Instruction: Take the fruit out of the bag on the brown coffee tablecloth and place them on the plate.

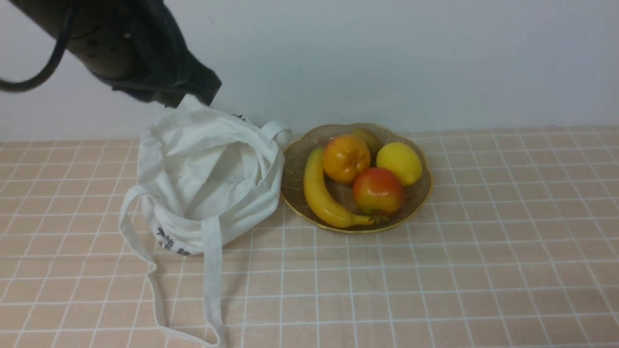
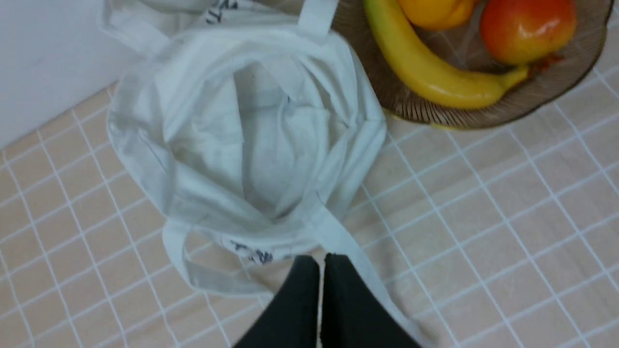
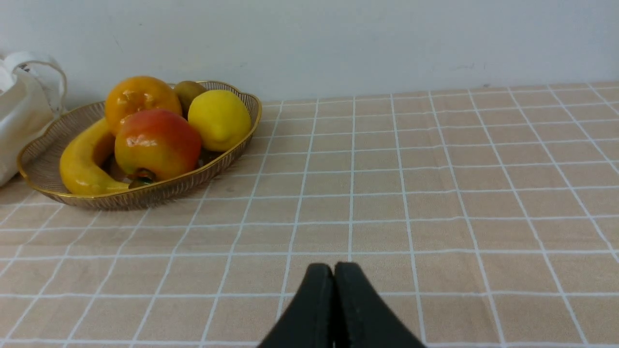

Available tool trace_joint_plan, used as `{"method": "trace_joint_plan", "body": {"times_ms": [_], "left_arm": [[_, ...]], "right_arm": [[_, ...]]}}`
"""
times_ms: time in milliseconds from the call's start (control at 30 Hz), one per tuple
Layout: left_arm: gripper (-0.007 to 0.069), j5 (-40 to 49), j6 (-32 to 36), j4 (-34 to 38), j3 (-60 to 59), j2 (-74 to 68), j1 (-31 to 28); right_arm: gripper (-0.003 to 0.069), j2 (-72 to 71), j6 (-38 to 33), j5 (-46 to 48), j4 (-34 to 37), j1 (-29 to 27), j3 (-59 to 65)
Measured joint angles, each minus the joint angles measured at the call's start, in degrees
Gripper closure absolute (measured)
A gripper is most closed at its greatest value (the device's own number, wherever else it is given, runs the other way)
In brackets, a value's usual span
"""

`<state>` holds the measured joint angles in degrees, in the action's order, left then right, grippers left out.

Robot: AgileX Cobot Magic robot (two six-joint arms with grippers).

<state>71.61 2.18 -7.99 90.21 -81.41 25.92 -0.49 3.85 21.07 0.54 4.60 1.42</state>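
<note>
Nearest to us, the left gripper (image 2: 320, 263) is showing its two black fingers pressed together, and we are seeing nothing caught between them. One white strap (image 2: 338, 239) is running just beside them, though we cannot tell whether it is touching. In the front view the left arm (image 1: 121, 43) is hanging in the upper left of the frame, its tip over the far rim of the bag (image 1: 208, 179). That bag is slumping open-mouthed left of centre on the tablecloth (image 1: 483, 241), and we are seeing only crumpled cloth inside it. Right against the bag's right side, the plate (image 1: 293, 181) is sitting near the middle of the frame. The fruit (image 1: 346, 157), orange and glossy, is lying in the plate's upper left part, with a banana (image 1: 321, 195) curving along the left edge, a red-and-yellow fruit (image 1: 378, 191) below it, a lemon (image 1: 399, 163) to its right and a brownish-green fruit (image 1: 370, 137) above. The right gripper (image 3: 333, 270) is hovering low over the tablecloth, fingers together on nothing, well apart from the plate.
</note>
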Motion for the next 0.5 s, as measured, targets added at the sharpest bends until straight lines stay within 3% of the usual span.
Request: {"method": "trace_joint_plan", "body": {"times_ms": [167, 500], "left_arm": [[0.0632, -2.6, -1.9, 1.2, -14.2, 11.1, 0.0], [0.0632, -24.7, -11.1, 5.7, -49.2, 48.8, 0.0]], "right_arm": [[0.0673, 0.0, 0.0, 0.0, 0.0, 0.0, 0.0], [0.0673, 0.0, 0.0, 0.0, 0.0, 0.0, 0.0]]}}
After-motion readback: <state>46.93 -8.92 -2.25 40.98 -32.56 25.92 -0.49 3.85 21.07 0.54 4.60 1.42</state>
